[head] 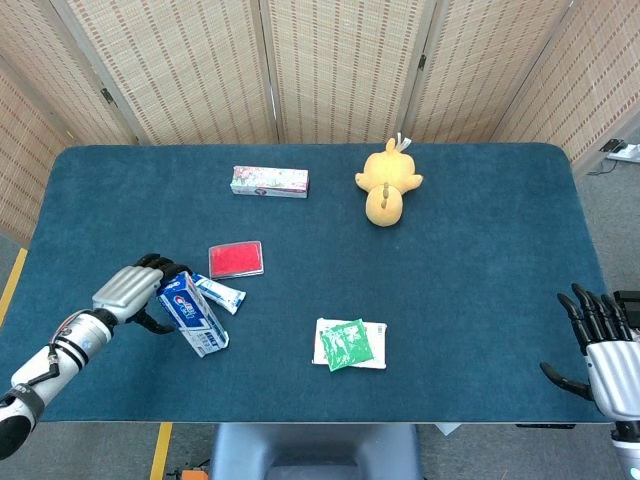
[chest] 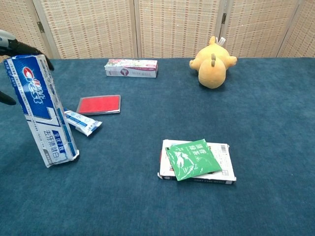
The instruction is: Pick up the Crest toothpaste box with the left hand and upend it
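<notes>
Gripping the top of the Crest toothpaste box, the left hand has it nearly upright on the worktop, lower end touching, with only squaring and letting go left.

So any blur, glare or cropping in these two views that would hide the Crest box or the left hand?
Head view: even, soft light, no glare; Crest box and left hand sharp and fully in frame. Chest view: box print crisp and readable, only a faint shadow at its base, but the left hand is cropped by the left edge, only dark fingers showing.
</notes>
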Controlling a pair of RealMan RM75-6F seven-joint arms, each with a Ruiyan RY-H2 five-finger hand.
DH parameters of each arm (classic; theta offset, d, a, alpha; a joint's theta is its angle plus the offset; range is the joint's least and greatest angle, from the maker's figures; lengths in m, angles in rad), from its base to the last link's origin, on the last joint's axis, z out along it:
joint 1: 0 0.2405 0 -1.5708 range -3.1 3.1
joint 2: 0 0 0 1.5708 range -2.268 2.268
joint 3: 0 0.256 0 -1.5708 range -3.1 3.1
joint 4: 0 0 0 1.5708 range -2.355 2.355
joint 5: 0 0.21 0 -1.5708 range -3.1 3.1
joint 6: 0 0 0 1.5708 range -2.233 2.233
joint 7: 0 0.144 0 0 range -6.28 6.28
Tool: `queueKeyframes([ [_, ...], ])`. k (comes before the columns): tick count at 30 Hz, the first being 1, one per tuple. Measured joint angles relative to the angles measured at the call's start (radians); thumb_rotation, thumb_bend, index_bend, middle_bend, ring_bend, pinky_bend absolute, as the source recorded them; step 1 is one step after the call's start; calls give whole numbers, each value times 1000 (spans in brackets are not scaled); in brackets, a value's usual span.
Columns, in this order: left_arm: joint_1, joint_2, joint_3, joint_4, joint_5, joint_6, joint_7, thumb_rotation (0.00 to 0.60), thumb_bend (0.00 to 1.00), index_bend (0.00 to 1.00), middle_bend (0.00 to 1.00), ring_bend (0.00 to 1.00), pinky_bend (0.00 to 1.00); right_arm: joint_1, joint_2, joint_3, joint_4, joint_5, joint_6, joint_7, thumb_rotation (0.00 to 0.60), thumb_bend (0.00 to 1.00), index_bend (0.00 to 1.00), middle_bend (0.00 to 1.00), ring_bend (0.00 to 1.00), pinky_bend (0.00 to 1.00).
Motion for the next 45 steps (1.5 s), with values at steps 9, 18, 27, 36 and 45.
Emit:
queueKeyframes([
  [9,-7,52,-8,-36,-55,81,95,600,134,0,0,0,0,4,-1,-2,-2,-3,-9,-7,600,208,0,0,0,0],
  [18,15,27,31,-13,-57,177,214,600,134,0,0,0,0,2,-2,0,-3,1,-7,-11,600,208,0,0,0,0],
  [27,176,-69,94,63,166,443,202,600,134,0,0,0,0,7,-10,1,-7,12,-27,-47,600,208,0,0,0,0],
  [36,357,-185,150,277,354,687,-19,600,135,0,0,0,0,25,-34,1,-14,26,-72,-123,600,208,0,0,0,0],
  [45,491,-342,156,527,387,834,-108,600,135,0,0,0,0,40,-59,3,-21,45,-102,-189,600,207,0,0,0,0],
])
